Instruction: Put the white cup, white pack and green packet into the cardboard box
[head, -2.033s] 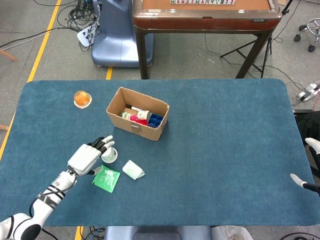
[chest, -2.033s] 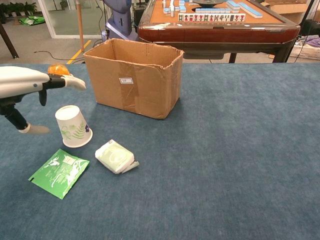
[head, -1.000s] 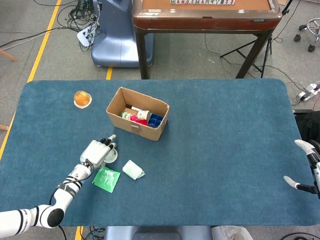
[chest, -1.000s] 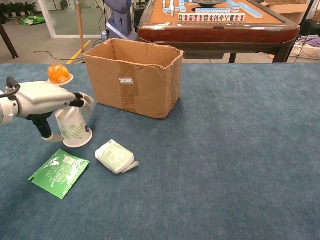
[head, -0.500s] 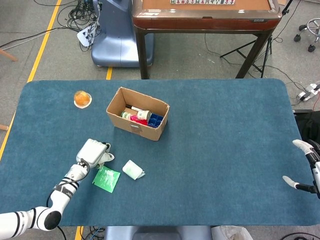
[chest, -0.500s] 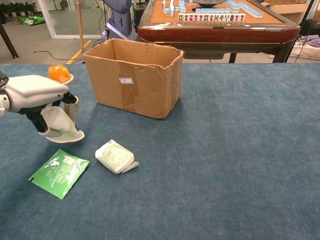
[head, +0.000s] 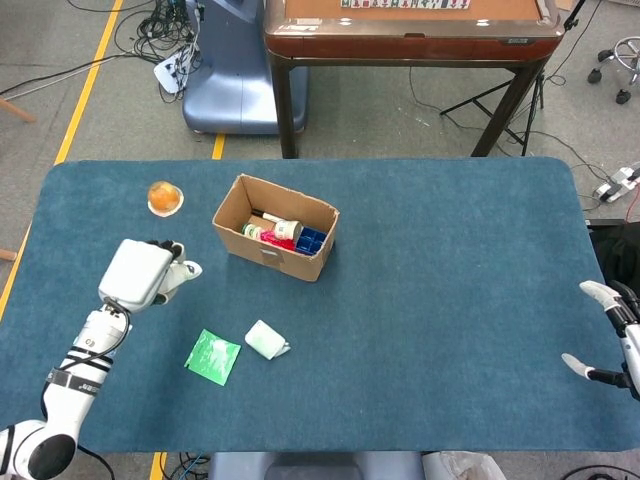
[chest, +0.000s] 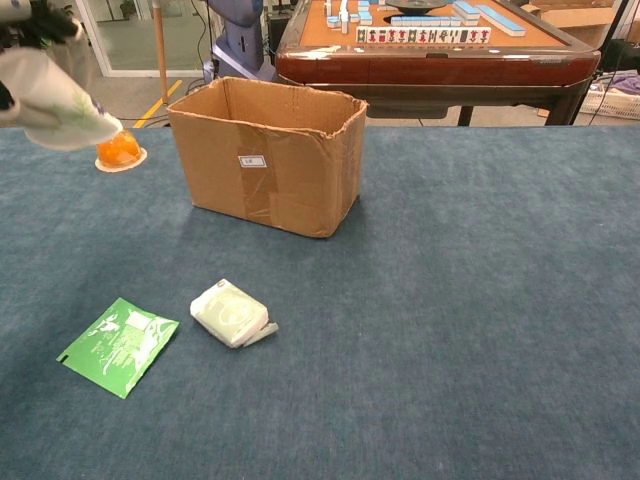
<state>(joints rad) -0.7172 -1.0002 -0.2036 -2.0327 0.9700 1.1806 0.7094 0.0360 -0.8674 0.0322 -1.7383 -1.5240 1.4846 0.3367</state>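
Head view: my left hand (head: 140, 273) is up off the blue felt table (head: 450, 300), near its left edge, fingers wrapped round the white paper cup with the green leaf print (chest: 55, 100).
Cup attitude: chest view shows it tilted, wide mouth low and toward the box, and it hangs in front of the orange jelly cup upside down on its white rim (chest: 120, 150).
Key relation: the open brown cardboard box (head: 275, 240) lies to the right of my left hand and a bit further from me, well apart; the cup has to travel that way and clear the near rim.
Box contents: a bottle, something red and something blue already lie inside, so I judge the free room is toward the left end.
Nearer arm: the left, by a long way.
Right hand: my right hand (head: 610, 340) sits off the table's right edge, fingers spread, holding nothing.
Still waiting: the white soft pack (chest: 232, 313) and the flat green packet (chest: 118, 345) lie side by side on the felt near the front edge, close but not touching.
Next, I reckon: carry the cup over the opening, then let go.
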